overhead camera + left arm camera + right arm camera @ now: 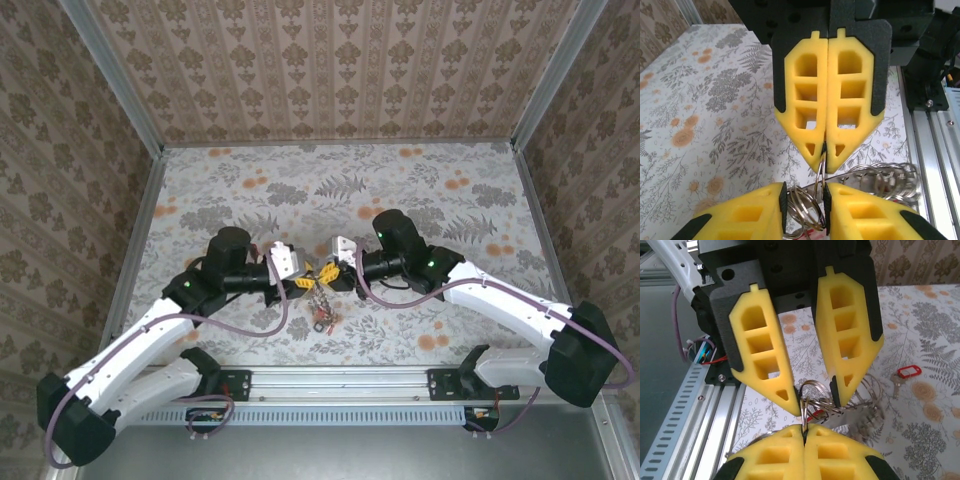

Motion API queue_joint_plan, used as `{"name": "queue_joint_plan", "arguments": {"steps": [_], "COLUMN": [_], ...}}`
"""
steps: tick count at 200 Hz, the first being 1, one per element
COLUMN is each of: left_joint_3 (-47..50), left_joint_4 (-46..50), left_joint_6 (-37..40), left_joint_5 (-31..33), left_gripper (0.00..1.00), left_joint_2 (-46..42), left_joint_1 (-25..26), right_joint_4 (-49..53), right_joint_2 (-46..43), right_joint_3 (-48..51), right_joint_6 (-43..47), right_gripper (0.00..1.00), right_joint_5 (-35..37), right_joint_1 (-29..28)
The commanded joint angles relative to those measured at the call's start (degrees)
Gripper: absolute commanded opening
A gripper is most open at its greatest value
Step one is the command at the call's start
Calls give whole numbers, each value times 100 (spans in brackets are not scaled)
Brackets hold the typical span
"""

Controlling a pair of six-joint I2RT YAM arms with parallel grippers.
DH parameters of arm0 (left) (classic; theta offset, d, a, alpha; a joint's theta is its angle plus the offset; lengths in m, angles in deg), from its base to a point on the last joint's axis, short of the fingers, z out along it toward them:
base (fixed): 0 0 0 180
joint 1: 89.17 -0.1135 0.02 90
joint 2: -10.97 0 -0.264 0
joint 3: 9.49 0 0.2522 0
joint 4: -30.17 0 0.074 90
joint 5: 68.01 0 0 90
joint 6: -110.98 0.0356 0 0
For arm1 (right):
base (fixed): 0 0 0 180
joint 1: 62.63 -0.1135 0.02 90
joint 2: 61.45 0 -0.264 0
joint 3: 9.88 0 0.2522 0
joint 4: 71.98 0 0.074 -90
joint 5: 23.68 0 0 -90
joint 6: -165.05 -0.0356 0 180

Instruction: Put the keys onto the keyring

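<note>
Floral cloth [400, 190] covers the table [250, 170], ferns and orange blossoms everywhere. Silver rail [350, 385] along the near edge. One key [896, 388] with a red tag [906, 372] lies flat on the cloth, and a small red-and-dark bunch [322, 321] hangs at the grippers.

Robot test cell in a lab, not a lived-in room. Left arm [130, 345] and right arm [500, 297], white and black, are bolted to a slotted aluminium rail [340, 385] along the worktop's near edge. Bare aluminium frame posts [113, 75] stand at the far corners. Patterned wallpaper panels [330, 60] close three sides like a backdrop. A floral cloth [300, 180] covers the worktop. An exposed purple cable [676, 322] runs beside the rail.
</note>
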Motion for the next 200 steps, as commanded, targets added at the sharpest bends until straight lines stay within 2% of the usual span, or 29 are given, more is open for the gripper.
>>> {"name": "queue_joint_plan", "arguments": {"steps": [1,68,88,94,127,139,147,156,176,200], "left_joint_3": [-222,-258,-220,-207,-149,-127,-112,-68,236,505], "left_joint_4": [279,184,158,155,75,52,49,31,-290,-527], "left_joint_6": [185,177,209,237,215,191,174,172,285,261], "left_joint_5": [20,-31,-31,-216,-277,-264,-227,-220,-558,-528], "left_gripper": [24,22,17,17,16,19,25,30,33,37], "left_joint_2": [41,-33,-20,-19,-60,-110,-159,-249,-689,-1158], "left_joint_1": [73,113,149,157,201,209,205,205,200,196], "right_joint_4": [-139,-56,-68,-64,-88,-212,-430,-921,-2223,-2012], "right_joint_2": [-99,-46,-63,-63,-110,-186,-296,-487,-842,-987], "right_joint_3": [-311,-344,-322,-306,-232,-128,58,383,1134,1190], "right_joint_6": [110,171,153,153,169,240,368,608,1243,2045], "right_gripper": [0,0,0,0,0,0,0,0,0,0], "right_joint_5": [-38,177,195,199,222,230,272,432,917,1162], "right_joint_1": [-25,-141,-142,-143,-145,-161,-191,-278,-506,-687]}}
